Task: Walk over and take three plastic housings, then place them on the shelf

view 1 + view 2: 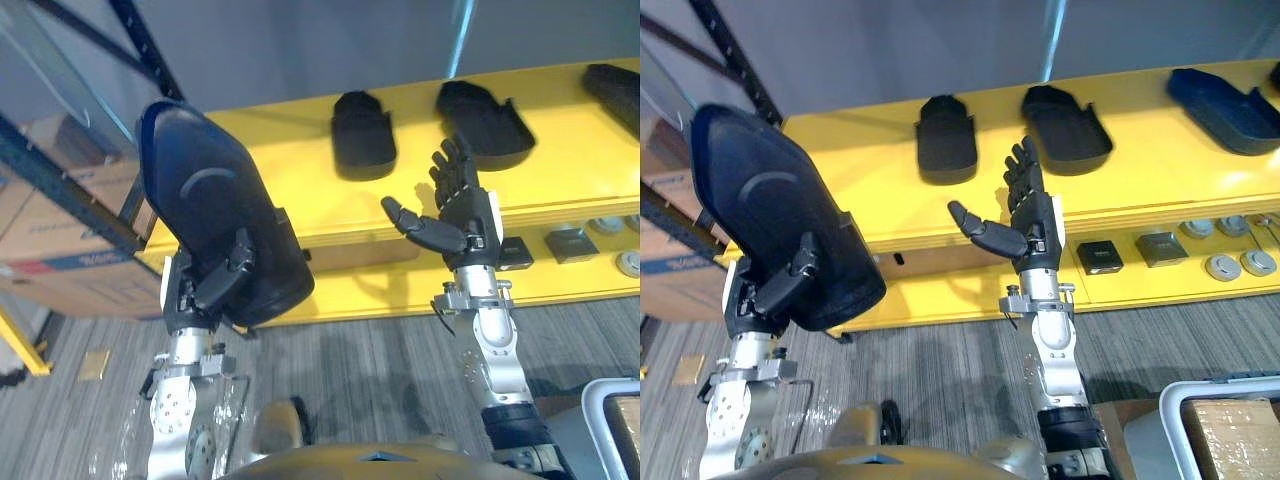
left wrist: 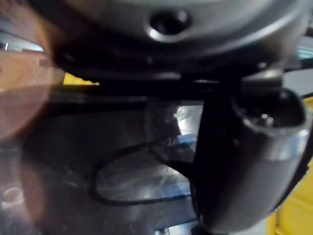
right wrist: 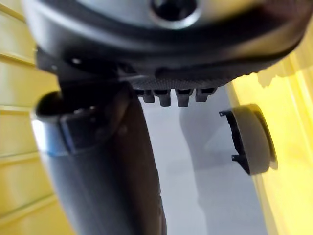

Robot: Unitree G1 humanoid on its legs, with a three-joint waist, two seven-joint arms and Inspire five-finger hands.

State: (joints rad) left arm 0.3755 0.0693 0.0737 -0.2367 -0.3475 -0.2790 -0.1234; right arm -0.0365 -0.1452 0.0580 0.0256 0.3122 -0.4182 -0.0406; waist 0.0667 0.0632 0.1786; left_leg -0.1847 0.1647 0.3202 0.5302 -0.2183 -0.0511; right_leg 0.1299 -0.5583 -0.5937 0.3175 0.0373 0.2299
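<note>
Left hand (image 1: 200, 290): raised at the robot's left, thumb clamped across the face of a large dark-blue housing (image 1: 205, 200), the fingers hidden behind it; the housing is held upright with its rounded end uppermost, in front of the left end of the yellow shelf (image 1: 560, 180) and not yet resting on it. Right hand (image 1: 462, 215): lifted before the shelf's front edge, palm turned inward, fingers straight and thumb spread wide, carrying nothing. On the shelf top: first black housing (image 1: 362, 135) and, just beside it to the right, second black housing (image 1: 485, 122), both lying flat; a further dark housing (image 1: 1225, 108) lies well apart toward the right end. Lower ledge: small black square parts (image 1: 1099, 256) and round grey discs (image 1: 1223, 266). Beyond the shelf's left end: a blue rack frame (image 1: 60, 175) with cardboard boxes (image 1: 60, 215) behind it. Step in hand, as judged: placing, with one housing in the grasp left to set down. Next move, as judged: carry the held housing forward over the bare yellow surface left of the first black housing, tip it flat, then ease the thumb off once it lies supported. Its bulk calls for clearance from the rack frame alongside.
</note>
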